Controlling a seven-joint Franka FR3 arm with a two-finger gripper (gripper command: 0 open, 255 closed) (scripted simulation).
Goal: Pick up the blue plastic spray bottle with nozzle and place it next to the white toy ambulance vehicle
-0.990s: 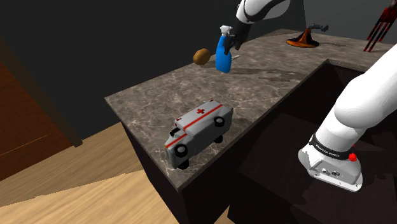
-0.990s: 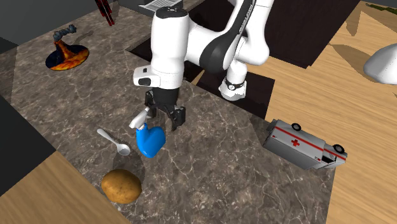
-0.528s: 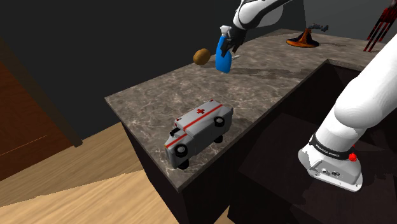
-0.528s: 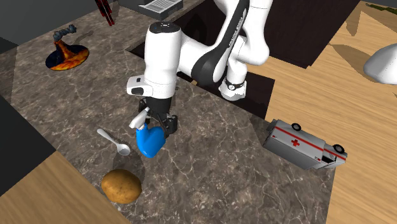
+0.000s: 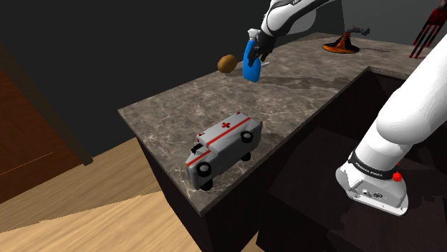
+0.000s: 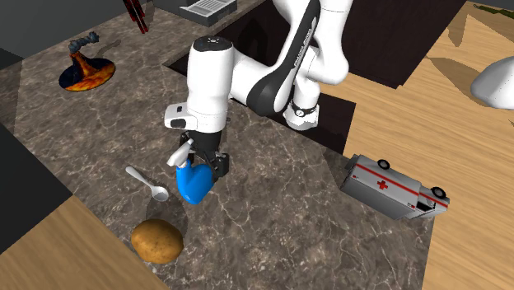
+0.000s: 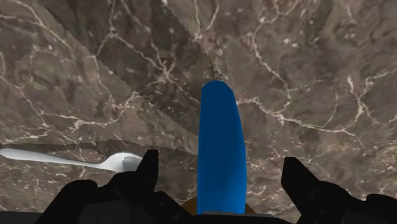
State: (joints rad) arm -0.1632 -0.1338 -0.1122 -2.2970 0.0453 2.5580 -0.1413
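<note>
A blue spray bottle point(image 5: 250, 67) with a white nozzle stands upright on the marble counter point(image 5: 172, 114), far from the stand. My gripper point(image 5: 259, 50) is down over its top. In the wrist view the blue bottle point(image 7: 221, 146) sits between the two black fingers point(image 7: 147, 170), which stand apart from it with gaps on both sides, so the gripper point(image 7: 221, 164) is open. The second exterior view has the gripper point(image 6: 203, 160) around the upper part of the bottle point(image 6: 194, 184). The white toy ambulance point(image 5: 222, 147) with red stripes lies on its side near the counter's corner, well away; it is also the ambulance point(image 6: 394, 188).
A brown potato point(image 6: 156, 240) lies just beyond the bottle, and a silver spoon point(image 6: 148, 184) lies beside it. An orange and black hat-shaped object point(image 5: 341, 44) sits further along the counter. The counter drops off to a wood floor point(image 5: 86, 215) past the ambulance.
The gripper has shifted sideways over the bottle and come down a little, so its fingers now straddle it. The bottle, ambulance, potato and spoon have not moved.
</note>
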